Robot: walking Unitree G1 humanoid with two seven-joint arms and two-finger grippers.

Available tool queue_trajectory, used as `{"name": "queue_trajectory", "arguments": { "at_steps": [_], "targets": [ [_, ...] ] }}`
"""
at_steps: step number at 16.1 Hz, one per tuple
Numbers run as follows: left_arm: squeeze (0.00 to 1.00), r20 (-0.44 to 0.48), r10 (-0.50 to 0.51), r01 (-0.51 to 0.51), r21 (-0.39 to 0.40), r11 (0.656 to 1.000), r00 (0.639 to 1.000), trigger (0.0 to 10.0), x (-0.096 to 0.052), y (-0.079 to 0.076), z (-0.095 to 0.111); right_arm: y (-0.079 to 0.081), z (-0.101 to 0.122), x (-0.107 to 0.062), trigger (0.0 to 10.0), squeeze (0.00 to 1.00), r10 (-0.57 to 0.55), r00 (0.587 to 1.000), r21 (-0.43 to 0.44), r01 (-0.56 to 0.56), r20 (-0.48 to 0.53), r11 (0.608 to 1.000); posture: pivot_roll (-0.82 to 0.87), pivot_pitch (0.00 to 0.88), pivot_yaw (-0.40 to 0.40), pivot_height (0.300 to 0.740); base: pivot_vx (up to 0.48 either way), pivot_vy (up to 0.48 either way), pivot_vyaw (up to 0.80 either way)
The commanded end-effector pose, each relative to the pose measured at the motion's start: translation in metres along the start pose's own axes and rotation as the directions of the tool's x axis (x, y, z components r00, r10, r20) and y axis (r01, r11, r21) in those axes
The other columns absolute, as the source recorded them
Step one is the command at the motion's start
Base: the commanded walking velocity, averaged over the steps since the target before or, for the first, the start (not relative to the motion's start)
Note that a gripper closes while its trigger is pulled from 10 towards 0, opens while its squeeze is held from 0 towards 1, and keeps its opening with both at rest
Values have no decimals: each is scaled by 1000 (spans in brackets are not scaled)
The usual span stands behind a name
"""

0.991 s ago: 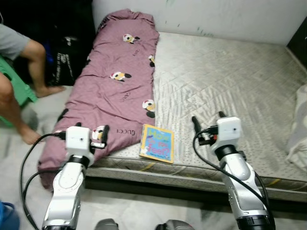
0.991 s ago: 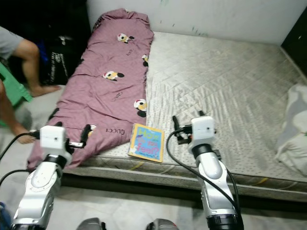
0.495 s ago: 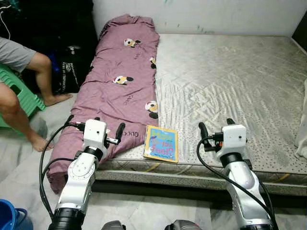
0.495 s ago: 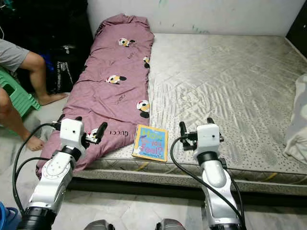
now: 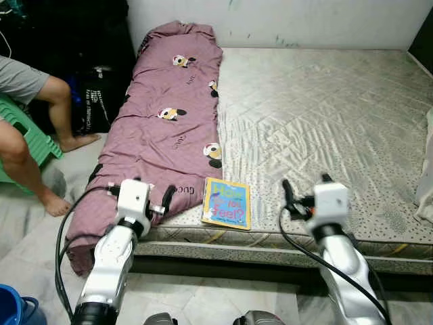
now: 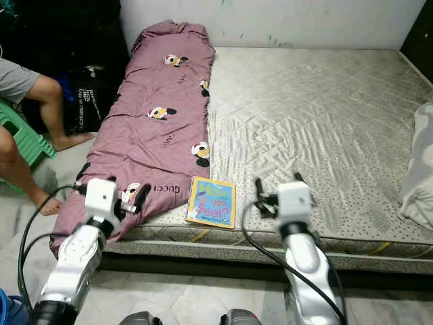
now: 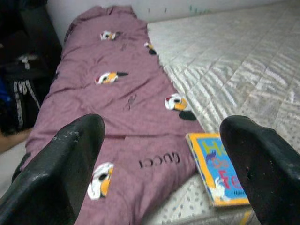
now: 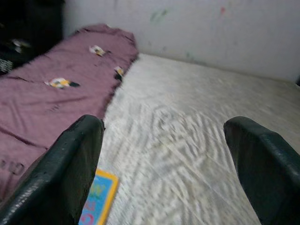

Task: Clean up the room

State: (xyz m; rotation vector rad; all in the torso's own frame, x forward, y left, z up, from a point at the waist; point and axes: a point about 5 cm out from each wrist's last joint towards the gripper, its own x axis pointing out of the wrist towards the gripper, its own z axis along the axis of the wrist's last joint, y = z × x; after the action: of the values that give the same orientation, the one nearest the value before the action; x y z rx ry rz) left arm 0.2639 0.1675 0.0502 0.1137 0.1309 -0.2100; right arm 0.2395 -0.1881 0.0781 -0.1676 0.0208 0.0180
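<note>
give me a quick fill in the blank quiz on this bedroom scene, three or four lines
1. The children's book lies near the front edge of the ____.
2. The purple blanket lies along the mattress on the robot's ____ side.
3. The left gripper and the right gripper both have their fingers ____.
4. The seated person sits on a stool coloured ____.

Missing words: mattress; left; open; green
</note>
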Motion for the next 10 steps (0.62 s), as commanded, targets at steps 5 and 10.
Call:
{"name": "queue_trajectory", "arguments": {
  "at_steps": [5, 10],
  "targets": [
    [0, 12, -4, 4, 7, 1000, 1000, 10000, 10, 2, 3, -8, 5, -3, 10000, 0, -38, 999, 7, 38, 31, 999, -156, 0, 60, 740, 0, 0, 0],
    [0, 6, -12, 12, 14, 1000, 1000, 10000, 7, 3, -1, -7, 5, -2, 10000, 0, -27, 999, 18, 27, 25, 999, -152, 0, 57, 740, 0, 0, -124]
  ]
}}
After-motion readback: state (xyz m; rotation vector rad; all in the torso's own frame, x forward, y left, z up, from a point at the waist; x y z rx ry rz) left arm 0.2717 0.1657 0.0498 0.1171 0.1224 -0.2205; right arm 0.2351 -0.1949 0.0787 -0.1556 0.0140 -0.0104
